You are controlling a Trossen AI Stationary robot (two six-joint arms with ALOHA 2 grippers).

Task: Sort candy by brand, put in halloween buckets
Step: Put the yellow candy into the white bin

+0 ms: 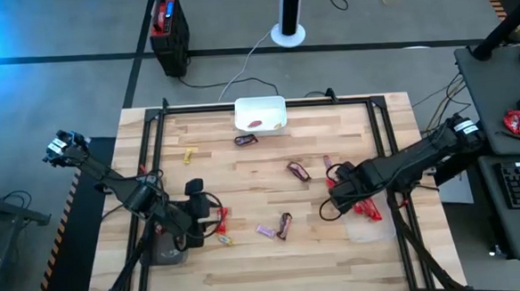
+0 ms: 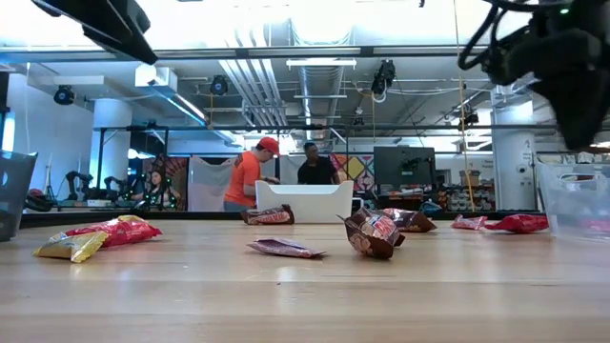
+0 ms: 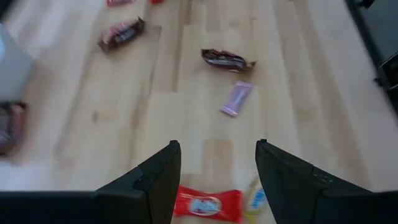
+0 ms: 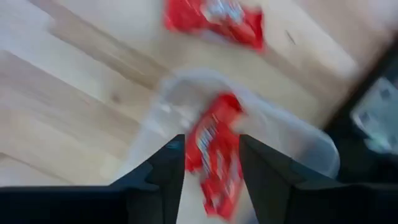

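Observation:
My left gripper (image 1: 203, 211) is open, well above the table at the near left. A red candy (image 3: 208, 204) and a yellow one (image 3: 255, 199) lie under its fingers. A purple candy (image 3: 236, 99) and brown candies (image 3: 227, 59) lie beyond. My right gripper (image 1: 337, 195) is at the near right, opening and empty over the clear bin (image 4: 292, 134). The white bin (image 1: 260, 114) at the far edge holds a red candy. The dark grey bin (image 1: 167, 250) stands under my left arm. My right gripper holds no candy between its two fingers, which are apart. The red candies past the fingertips lie on the clear bin's floor below. The picture is blurred, so more cannot be told.
Another red candy (image 4: 214, 18) lies on the table just past the clear bin. Brown candies (image 1: 297, 170) and a yellow one (image 1: 189, 154) are scattered mid-table. A black frame rail (image 1: 267, 103) runs round the table. People stand in the room beyond the far edge (image 2: 253, 176).

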